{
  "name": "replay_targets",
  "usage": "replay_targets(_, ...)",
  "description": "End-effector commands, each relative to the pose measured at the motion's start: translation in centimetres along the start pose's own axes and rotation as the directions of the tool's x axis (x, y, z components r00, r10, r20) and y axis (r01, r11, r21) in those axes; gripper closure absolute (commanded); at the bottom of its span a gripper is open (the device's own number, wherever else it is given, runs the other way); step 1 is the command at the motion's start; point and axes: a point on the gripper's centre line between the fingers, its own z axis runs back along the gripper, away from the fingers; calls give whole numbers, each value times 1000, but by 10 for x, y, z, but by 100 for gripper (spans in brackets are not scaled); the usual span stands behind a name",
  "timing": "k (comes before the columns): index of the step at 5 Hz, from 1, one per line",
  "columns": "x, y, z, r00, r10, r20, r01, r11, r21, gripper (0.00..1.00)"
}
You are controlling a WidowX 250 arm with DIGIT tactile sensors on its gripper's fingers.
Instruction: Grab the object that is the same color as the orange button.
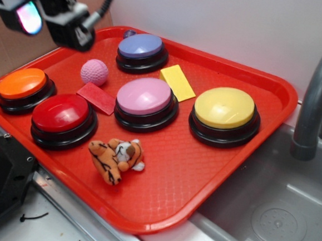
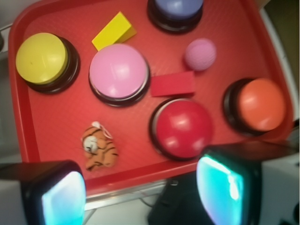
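The small orange plush tiger (image 1: 116,159) with black stripes lies on its side near the front edge of the red tray (image 1: 201,179). It also shows in the wrist view (image 2: 99,151). The orange button (image 1: 22,84) sits at the tray's left end and appears at the right of the wrist view (image 2: 260,104). My gripper (image 1: 49,22) hangs high above the tray's back left corner, well away from the tiger. Its jaws are wide apart with nothing between them (image 2: 140,192).
On the tray are a red button (image 1: 61,114), pink button (image 1: 146,97), yellow button (image 1: 224,109), purple button (image 1: 140,47), pink dimpled ball (image 1: 94,71), red flat block (image 1: 96,97) and yellow block (image 1: 177,81). A sink (image 1: 276,219) and grey faucet (image 1: 319,94) are at the right.
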Motion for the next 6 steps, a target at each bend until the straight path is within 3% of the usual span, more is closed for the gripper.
replay_targets(1, 4, -28, -48, 998, 20, 64, -19, 1000, -10, 0)
replay_targets(3, 8, -42, -103, 1000, 5, 20, -5, 1000, -20, 0)
replay_targets(4, 3, -47, -126, 1000, -26, -6, 26, 999, 18, 0)
replay_targets(6, -12, -52, -147, 996, -73, -52, 74, 997, 20, 0)
